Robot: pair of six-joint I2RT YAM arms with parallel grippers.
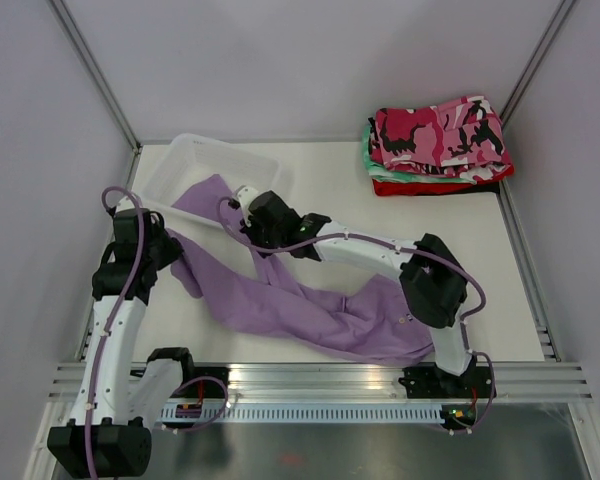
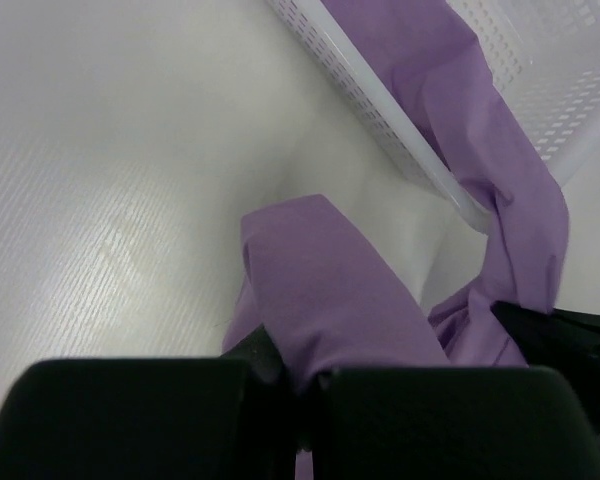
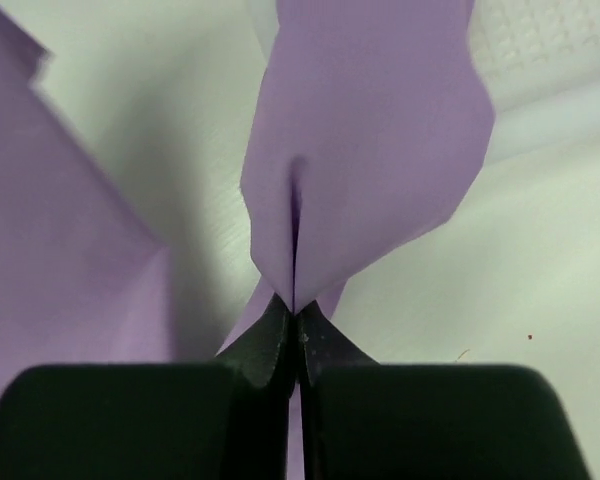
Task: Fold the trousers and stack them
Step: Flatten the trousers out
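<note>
Both arms grip the lilac pair [image 1: 280, 300] beside the bin [image 1: 210, 158] on the counter [image 1: 340, 190]. The left fingers [image 2: 160, 410] are shut on a fold of lilac cloth just in front of the bin's near-left corner, and the right fingers [image 3: 265, 345] are pinched tight on a puckered ridge of the same cloth by the right end of the bin's near rim. 1 leg of the lilac pair climbs over that near rim and lies inside the bin, while the rest trails away from the bin toward the right arm's base, crumpled and unfolded. The camo pair [image 1: 445, 135] sits folded well to the right of the bin, in the far corner, on top of a green-and-white garment [image 1: 368, 150] and a red garment [image 1: 420, 186]. On this evidence, 3 garments look stacked and the lilac pair has yet to be pulled free and flattened. The risks from here look plain. The leg draped in the bin could catch on the perforated wall and drag or tip the light bin if the arms pull away from it. Each pinch holds only a thin pleat, so cloth may slip out under tension. With the 2 grips close together near the bin, a lift could bunch the trousers rather than spread them, leaving a lopsided fold.
</note>
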